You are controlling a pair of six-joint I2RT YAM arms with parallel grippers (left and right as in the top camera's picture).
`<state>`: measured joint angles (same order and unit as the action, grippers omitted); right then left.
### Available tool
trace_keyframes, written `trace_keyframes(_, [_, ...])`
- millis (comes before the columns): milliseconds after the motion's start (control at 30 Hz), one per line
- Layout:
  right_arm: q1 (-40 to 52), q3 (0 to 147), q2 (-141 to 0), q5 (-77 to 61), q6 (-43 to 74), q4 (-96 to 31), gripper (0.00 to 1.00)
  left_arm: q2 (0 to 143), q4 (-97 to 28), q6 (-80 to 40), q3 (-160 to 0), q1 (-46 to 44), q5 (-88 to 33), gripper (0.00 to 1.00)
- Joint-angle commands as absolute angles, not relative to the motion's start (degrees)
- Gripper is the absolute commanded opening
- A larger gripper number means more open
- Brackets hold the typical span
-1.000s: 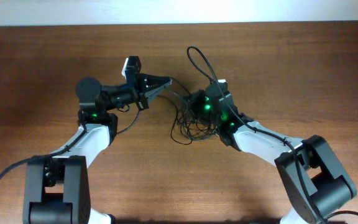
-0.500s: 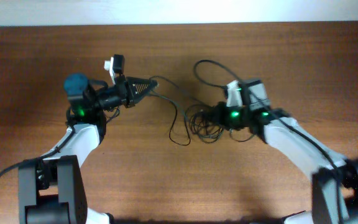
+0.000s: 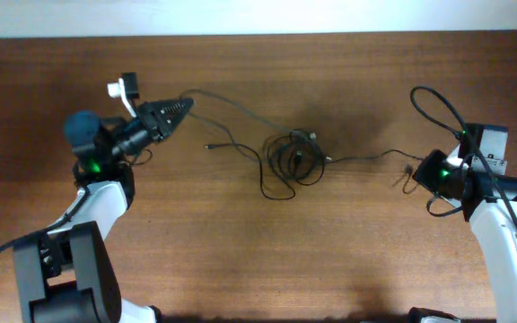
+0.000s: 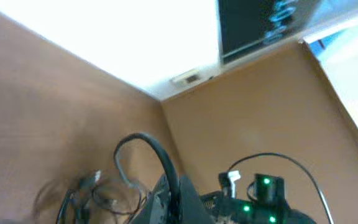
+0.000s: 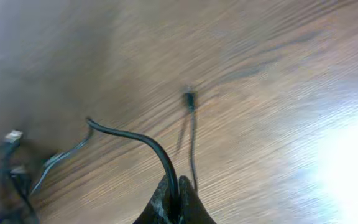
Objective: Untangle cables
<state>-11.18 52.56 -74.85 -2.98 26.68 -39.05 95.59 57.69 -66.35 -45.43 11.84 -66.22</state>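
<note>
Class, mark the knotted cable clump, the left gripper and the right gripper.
cable clump [image 3: 296,154], overhead view, centre of the knot.
left gripper [image 3: 186,104], overhead view, closed fingertips.
right gripper [image 5: 174,191], right wrist view, fingertips pinching a cable [image 5: 143,140].

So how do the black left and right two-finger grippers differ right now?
The left gripper points right, the right gripper points left. The left gripper sits nearer the brown table's far edge than the right gripper. Both are shut on thin black cords running to the central knotted clump.

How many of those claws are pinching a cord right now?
2. The left gripper, upper left, and the right gripper, far right, each pinch one of the cables running to the middle clump.
</note>
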Motion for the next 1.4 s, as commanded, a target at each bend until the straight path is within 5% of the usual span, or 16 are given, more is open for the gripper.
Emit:
trace_keyframes(0, [-11.4, 52.7, -74.4, 5.2, 26.2, -39.2, 0.04, 95.1, 73.6, -86.4, -46.2, 12.3, -65.0, 0.0])
trace_keyframes(33, [-11.4, 52.7, -74.4, 4.7, 26.4, -39.0, 0.05, 95.1, 80.0, -92.0, -46.2, 12.3, -64.2, 0.0])
trace_keyframes(100, [-11.3, 52.8, -74.3, -1.2, 26.4, -38.0, 0.64, 95.1, 88.8, -102.3, -46.2, 11.9, -60.6, 0.0])
trace_keyframes(300, [-9.3, 53.5, -74.0, -40.6, 23.8, -35.9, 0.77, 92.6, 90.4, -106.3, -46.2, 5.5, -54.5, 0.0])
trace_keyframes(367, [-3.9, 53.5, -74.7, -41.4, 24.9, -31.2, 0.93, 92.5, 90.1, -106.3, -46.2, 4.3, -52.1, 0.0])
trace_keyframes(600, [9.5, 53.5, -93.4, -41.9, 57.0, -3.1, 0.89, 92.5, 88.8, -103.1, -46.2, 2.7, -57.3, 0.0])
trace_keyframes(833, [16.3, 53.5, -109.1, -46.3, 66.6, 15.3, 0.88, 92.5, 91.0, -101.7, -46.2, 2.7, -63.3, 0.0])
trace_keyframes(900, [17.5, 53.5, -109.1, -45.3, 66.5, 15.3, 0.73, 92.5, 91.0, -101.7, -46.2, 2.7, -63.2, 0.0])
trace_keyframes(967, [18.1, 53.5, -109.1, -43.7, 66.5, 14.2, 0.04, 92.5, 91.0, -101.7, -46.2, 2.7, -63.0, 0.0])
trace_keyframes(1133, [17.9, 53.5, -109.1, -42.9, 58.7, 8.1, 0.04, 92.5, 91.0, -101.7, -46.2, 2.8, -60.4, 0.0])
trace_keyframes(1367, [14.2, 53.5, -107.3, -28.2, 36.7, -19.3, 0.04, 92.6, 80.1, -101.7, -46.2, 2.8, -56.5, 0.0])
